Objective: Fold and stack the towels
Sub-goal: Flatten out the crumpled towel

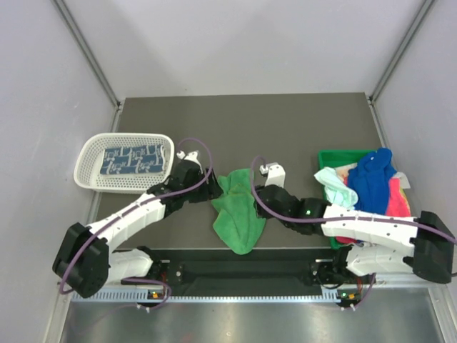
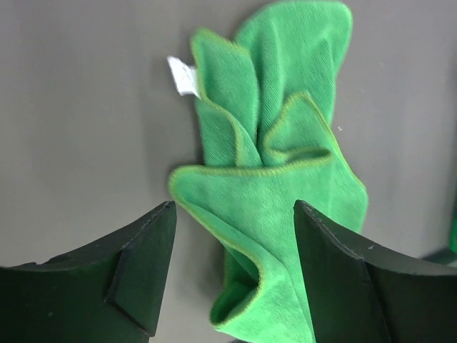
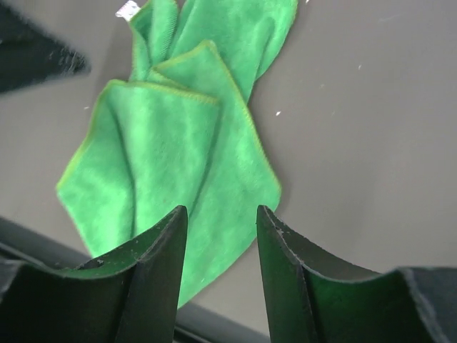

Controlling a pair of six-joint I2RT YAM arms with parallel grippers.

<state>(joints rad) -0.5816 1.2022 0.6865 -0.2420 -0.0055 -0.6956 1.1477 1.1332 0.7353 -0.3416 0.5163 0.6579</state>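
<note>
While both claws hang with their fingers apart, the green towel (image 1: 239, 211) lies loose and rumpled in the middle of the dark table (image 1: 243, 121). It is half folded over itself. One flap is doubled across its body, and a small white tag (image 2: 183, 75) sticks out at one edge. Its nearest corner reaches the table's near edge.

The left claw (image 2: 234, 206) is over the far left part of the green towel. Its fingers are spread and nothing is pinched between them, and the cloth shows on the table under the gap. The right claw (image 3: 221, 211) is at the green towel's right side. Its fingers are also spread and empty, with the cloth lying below them. Whether either claw's fingertips brush the cloth cannot be told.

Left of the green towel and well apart from it stands a white basket (image 1: 89, 161). A blue-and-white patterned towel (image 1: 132, 158) lies folded flat inside it.

Right of the green towel, past the right arm, a green bin (image 1: 327, 156) holds a heap of other towels. A pale mint towel (image 1: 335, 187) is draped on the side nearest the green towel. A royal blue towel (image 1: 373, 175) is piled on top in the middle. A pink towel (image 1: 396, 196) lies on the side farthest from the green towel, at the bin's outer rim.
</note>
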